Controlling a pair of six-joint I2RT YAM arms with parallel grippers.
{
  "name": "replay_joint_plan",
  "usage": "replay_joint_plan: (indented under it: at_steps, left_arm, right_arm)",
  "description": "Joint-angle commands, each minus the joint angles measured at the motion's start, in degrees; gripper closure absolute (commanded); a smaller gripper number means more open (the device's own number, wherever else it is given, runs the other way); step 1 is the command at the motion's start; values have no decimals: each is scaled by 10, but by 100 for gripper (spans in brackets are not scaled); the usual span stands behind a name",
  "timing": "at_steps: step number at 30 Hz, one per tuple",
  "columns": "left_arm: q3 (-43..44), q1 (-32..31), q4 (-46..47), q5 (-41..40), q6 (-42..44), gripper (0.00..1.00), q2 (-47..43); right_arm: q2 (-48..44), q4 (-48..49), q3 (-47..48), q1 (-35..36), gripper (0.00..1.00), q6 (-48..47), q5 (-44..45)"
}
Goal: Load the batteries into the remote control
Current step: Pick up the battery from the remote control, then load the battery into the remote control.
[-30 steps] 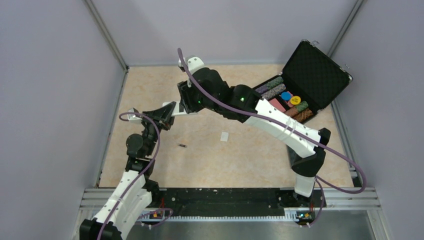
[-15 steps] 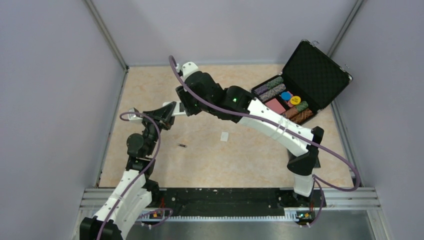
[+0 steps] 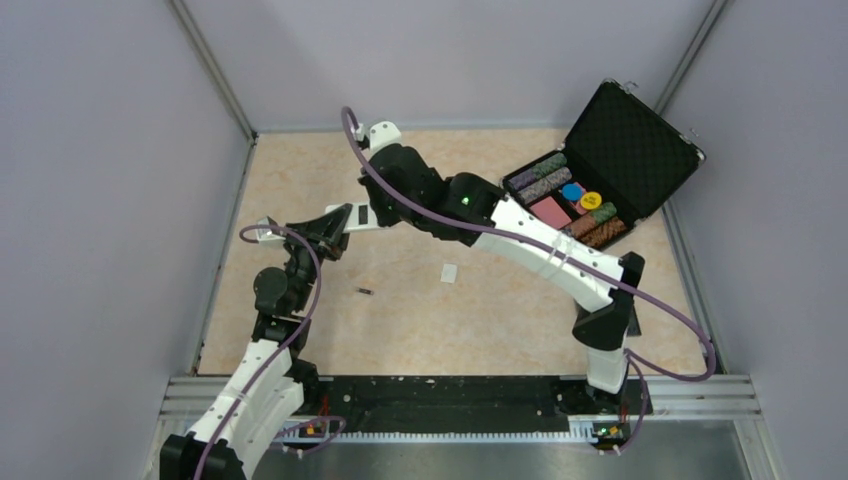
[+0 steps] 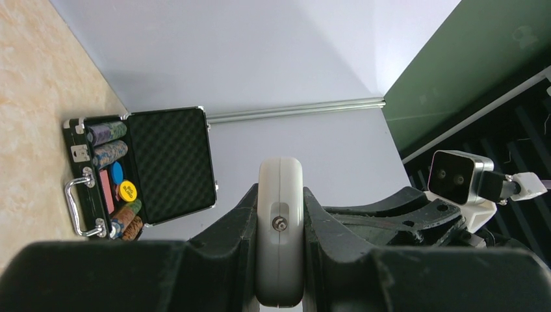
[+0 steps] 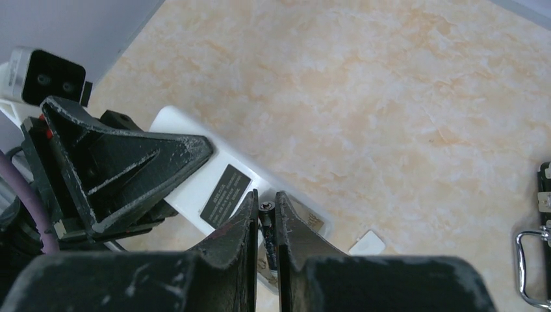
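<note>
my left gripper (image 4: 279, 201) clamped on the remote control (image 4: 280, 250), my right gripper (image 5: 266, 195) pinching a battery (image 5: 267, 227) at its labelled back, second battery (image 3: 365, 291) loose at 9 o'clock from white cover (image 3: 449, 272)

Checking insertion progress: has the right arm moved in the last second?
Yes. The right arm shifted slightly left, away from the open case.

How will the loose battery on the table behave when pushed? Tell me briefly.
The battery is a tiny cylinder lying on its side, so it will probably roll if nudged sideways. The table looks smooth, so it may also skid. It is likely light.
</note>
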Motion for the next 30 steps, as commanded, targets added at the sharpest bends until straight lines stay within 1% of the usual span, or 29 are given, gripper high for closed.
replay_joint_plan:
  at_steps: [1, 6, 10, 13, 26, 30]
  left_arm:
    - [1, -2, 45, -7, -18, 100, -10]
    - [2, -2, 60, -13, -45, 100, -9]
    - [4, -2, 69, -19, -61, 100, -7]
    - [7, -2, 73, -15, -66, 100, -5]
    - [0, -2, 92, -17, -81, 100, 1]
    - [0, -2, 106, -15, -88, 100, 11]
  right_arm:
    - [-59, 73, -24, -9, 94, 49, 34]
    - [-124, 170, -113, -23, 94, 122, 50]
    - [-145, 201, -149, -22, 95, 170, 82]
    - [-150, 229, -167, -22, 95, 188, 96]
    - [-133, 232, -175, -18, 95, 230, 70]
    - [-125, 230, -175, -7, 95, 237, 77]
